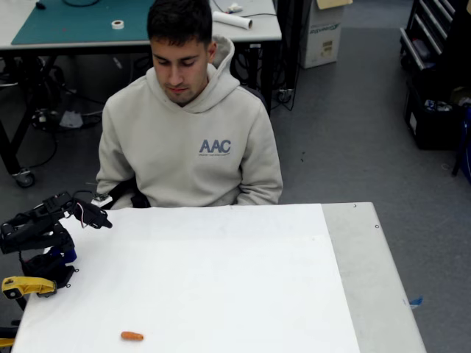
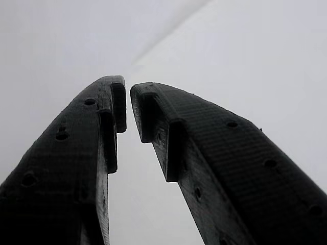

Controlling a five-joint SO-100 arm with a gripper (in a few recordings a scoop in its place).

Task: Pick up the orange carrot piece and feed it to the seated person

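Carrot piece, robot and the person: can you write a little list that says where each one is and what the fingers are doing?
carrot piece: lies flat on the white table, near the front edge, left of middle in the fixed view
robot gripper: at the table's far left corner, far from the carrot
fingers: nearly closed with a thin gap, holding nothing in the wrist view
seated person: behind the table's far edge, head tilted down
yellow clamp handle: by the arm's base, left edge
carrot picked up: not yet

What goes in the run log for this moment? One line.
tool: empty, nearly closed, left table edge | carrot: on table, near front edge, untouched | person: seated behind table
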